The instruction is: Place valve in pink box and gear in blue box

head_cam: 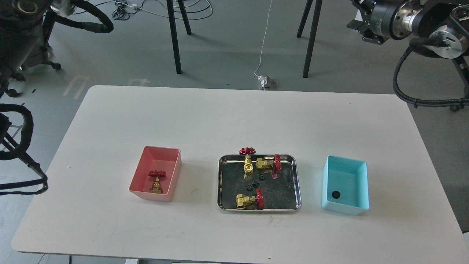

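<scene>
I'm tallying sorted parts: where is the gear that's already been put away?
In the head view, one gear lies inside the blue box on the table's right side, near the box's front-left corner, right of the steel tray.

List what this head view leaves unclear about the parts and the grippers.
- Gears in the steel tray: tiny black specks between the valves; their count is uncertain, too small.
- Gear in the blue box: teeth not resolvable.
- Valve in the pink box: its base is partly hidden by the near wall.
- Left gripper: outside the frame.
- Right gripper: dark, partly cut off by the top edge; fingers indistinguishable.
</scene>
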